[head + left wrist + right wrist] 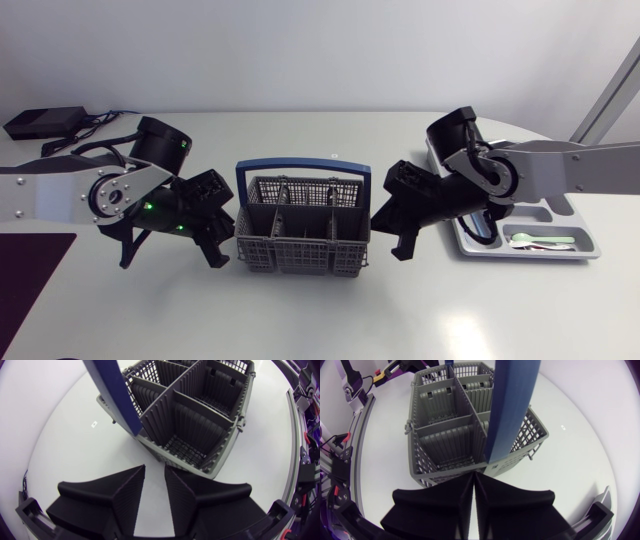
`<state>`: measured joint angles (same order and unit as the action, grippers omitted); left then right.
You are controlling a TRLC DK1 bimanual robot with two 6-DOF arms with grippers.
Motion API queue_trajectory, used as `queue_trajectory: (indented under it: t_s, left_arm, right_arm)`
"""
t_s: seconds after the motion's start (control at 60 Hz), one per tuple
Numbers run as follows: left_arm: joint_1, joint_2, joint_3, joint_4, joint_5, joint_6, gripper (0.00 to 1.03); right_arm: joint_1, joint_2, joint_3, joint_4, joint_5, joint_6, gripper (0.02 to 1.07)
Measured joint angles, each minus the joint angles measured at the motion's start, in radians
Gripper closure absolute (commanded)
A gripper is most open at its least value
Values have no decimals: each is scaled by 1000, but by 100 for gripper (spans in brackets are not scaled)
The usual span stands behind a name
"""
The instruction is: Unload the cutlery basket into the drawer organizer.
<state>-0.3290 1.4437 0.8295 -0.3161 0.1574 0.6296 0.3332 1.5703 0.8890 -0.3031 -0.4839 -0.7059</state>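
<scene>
The left jaws stand a little apart, just short of the cutlery basket (pixel 200 425); only the left wrist view shows that gap. The basket sits mid-surface, its blue handle (pixel 302 163) upright. The right jaws are pressed together, close to the basket's other side. The head view shows the drawer organizer (pixel 592 242) at far right, partly under the right arm (pixel 560 165), with a pale green utensil (pixel 545 240) inside.

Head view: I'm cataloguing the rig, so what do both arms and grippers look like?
The left arm and right arm have silver-grey links and rounded black joints; green lights glow on the left. The left gripper and right gripper are matte black, each with two broad, ribbed wedge fingers.
</scene>
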Motion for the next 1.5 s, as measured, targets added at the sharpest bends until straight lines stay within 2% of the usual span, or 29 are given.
queue_trajectory:
  t_s: [0.583,0.967,1.4,1.5]
  left_arm:
    - [-15,52,71,3,-5,-8,75]
    - [-12,83,92,3,-5,-8,73]
    - [22,87,93,22,5,-19,69]
    - [59,87,93,23,11,-20,69]
  right_arm:
    - [-5,133,115,20,67,29,101]
    - [-9,137,117,25,78,30,101]
    - [-8,132,101,40,89,29,101]
    - [-18,129,68,42,97,28,101]
